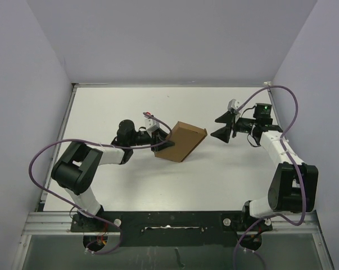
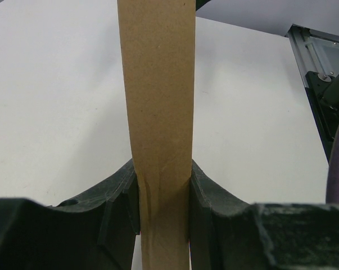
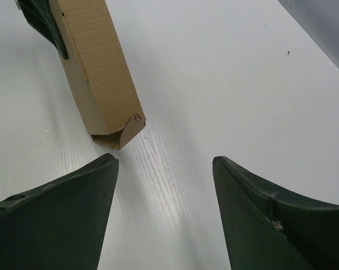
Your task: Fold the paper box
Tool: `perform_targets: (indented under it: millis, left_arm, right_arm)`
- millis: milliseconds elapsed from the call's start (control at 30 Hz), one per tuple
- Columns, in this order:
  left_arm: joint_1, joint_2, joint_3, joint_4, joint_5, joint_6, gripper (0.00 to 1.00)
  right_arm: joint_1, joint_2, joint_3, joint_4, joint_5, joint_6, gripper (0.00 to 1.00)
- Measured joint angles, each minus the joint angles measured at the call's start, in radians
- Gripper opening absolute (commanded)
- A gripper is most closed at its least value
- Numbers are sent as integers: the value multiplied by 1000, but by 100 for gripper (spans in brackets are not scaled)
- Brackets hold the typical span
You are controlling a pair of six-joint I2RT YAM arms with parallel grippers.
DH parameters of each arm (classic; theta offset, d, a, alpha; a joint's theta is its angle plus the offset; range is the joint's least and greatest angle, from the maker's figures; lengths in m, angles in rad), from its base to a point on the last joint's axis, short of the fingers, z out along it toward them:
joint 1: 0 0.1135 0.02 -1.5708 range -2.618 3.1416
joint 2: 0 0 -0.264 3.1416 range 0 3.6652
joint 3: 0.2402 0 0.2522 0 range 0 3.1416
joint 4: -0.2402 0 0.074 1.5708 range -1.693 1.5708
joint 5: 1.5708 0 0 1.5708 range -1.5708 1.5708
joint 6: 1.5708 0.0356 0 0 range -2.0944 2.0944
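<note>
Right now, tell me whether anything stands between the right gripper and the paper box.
Nothing visible does. Only table surface lies between the open right gripper and the paper box, which the left gripper holds clamped.

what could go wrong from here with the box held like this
1. The left gripper pinches the paper box at one end only, and the cardboard already looks creased between the pads. The free end sticks out tilted, so a push there might twist it or slip it out of the grip.
2. The right gripper is open and apart from the box. Coming in, a finger could snag the curled corner flap and crush it.
</note>
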Motion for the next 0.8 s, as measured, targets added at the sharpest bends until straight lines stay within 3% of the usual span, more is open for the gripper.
perform_targets:
  millis: [267, 800]
  left_arm:
    - [2, 0, 9, -16, 3, 0, 26]
    - [12, 0, 9, -16, 7, -3, 25]
  right_arm:
    - [31, 0, -53, 143, -26, 112, 42]
    - [79, 0, -53, 82, -23, -24, 25]
